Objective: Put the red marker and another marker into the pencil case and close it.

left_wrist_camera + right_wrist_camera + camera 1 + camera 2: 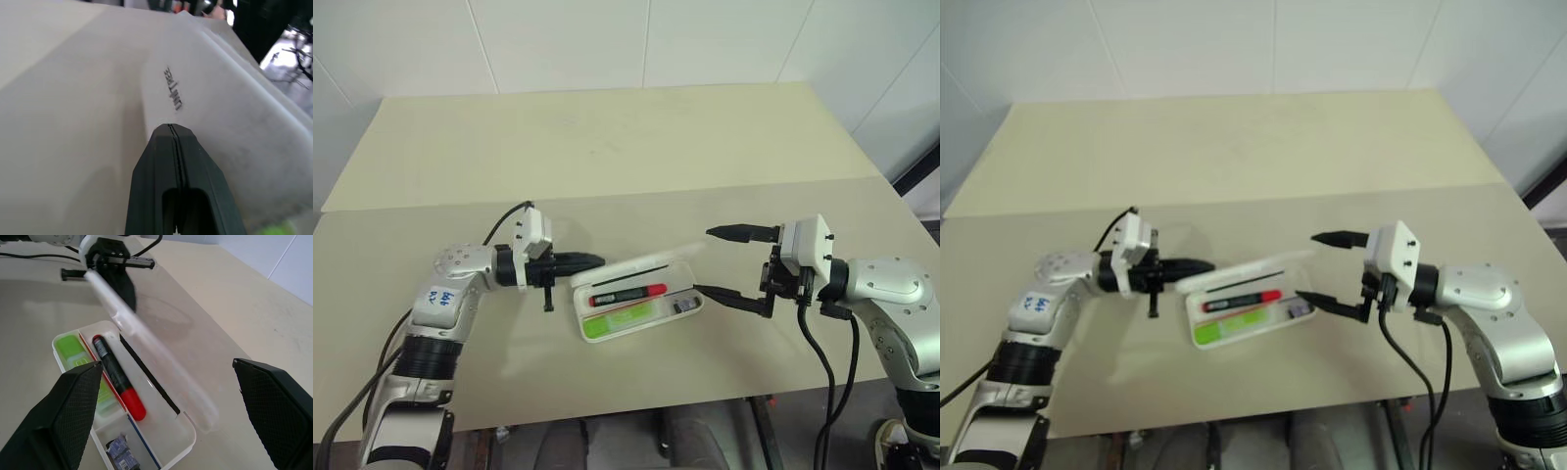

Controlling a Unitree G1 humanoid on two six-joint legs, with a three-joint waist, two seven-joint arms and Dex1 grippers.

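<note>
Both head eyes look down over the desk (607, 147); wrist cameras sit close (facing each other) over the pencil case (161, 440).

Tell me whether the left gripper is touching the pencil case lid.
Touching: in the left wrist view the shut left gripper presses its tip against the pencil case lid.

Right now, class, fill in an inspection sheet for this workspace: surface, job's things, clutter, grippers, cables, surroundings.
Surface: beige table, bare beyond the case.
Job's things: white pencil case open, lid tilted up; red marker and green marker lie inside.
Clutter: small dark object in the case's end compartment.
Grippers: left gripper shut, tip against the lid's outside; right gripper open, beside the case's other end.
Cables: black cables hang from the right wrist.
Surroundings: white tiled wall.
</note>
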